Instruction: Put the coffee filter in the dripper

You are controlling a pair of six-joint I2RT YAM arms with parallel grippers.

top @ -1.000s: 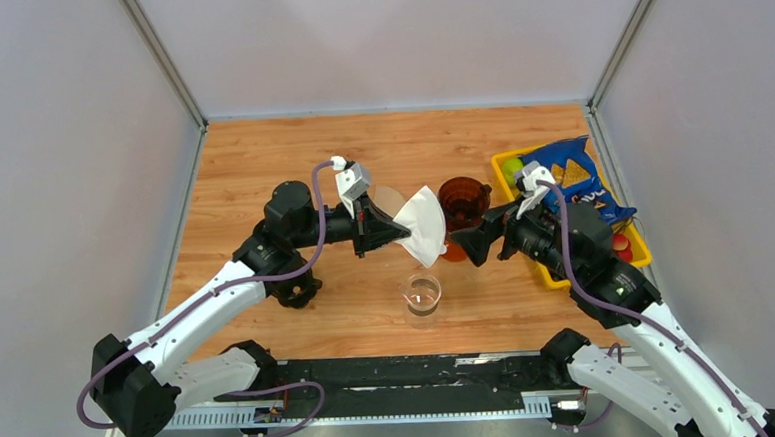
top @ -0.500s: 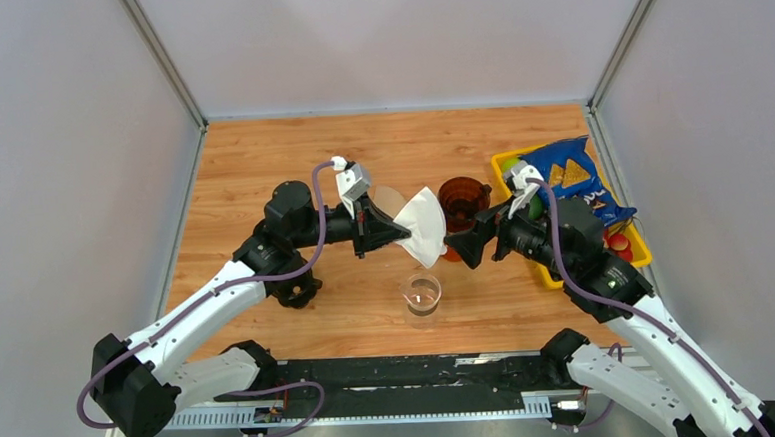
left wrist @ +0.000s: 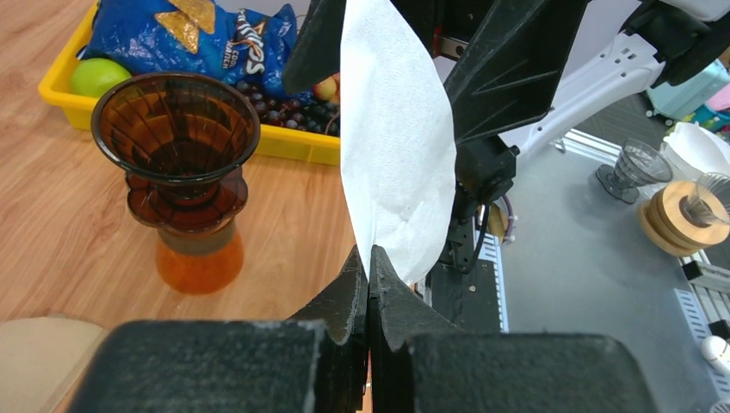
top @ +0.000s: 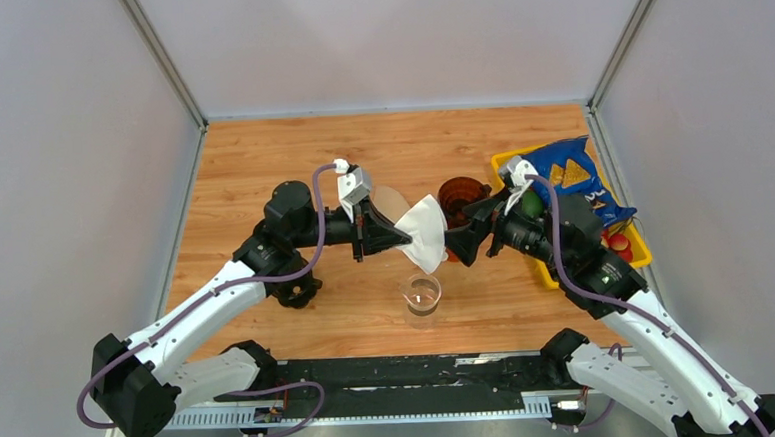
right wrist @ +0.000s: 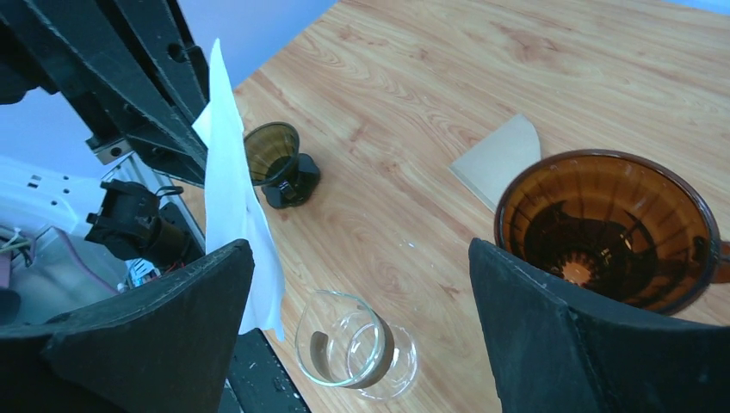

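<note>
Left gripper [left wrist: 368, 258] is clamped tight on the bottom edge of the white coffee filter [left wrist: 396, 146], holding it up in the air just left of the brown dripper [top: 460, 197]. Right gripper [right wrist: 361, 245] is spread wide with the filter's free edge just in front of its fingertips; can't tell if it's touching. Wooden table [top: 261, 165], plain grey walls [top: 62, 195]. A glass cup [top: 421, 294] sits below the filter and a tan paper [right wrist: 504, 159] lies flat behind it. On the right there's a yellow tray [top: 504, 162] with a chip bag [top: 566, 174].
</note>
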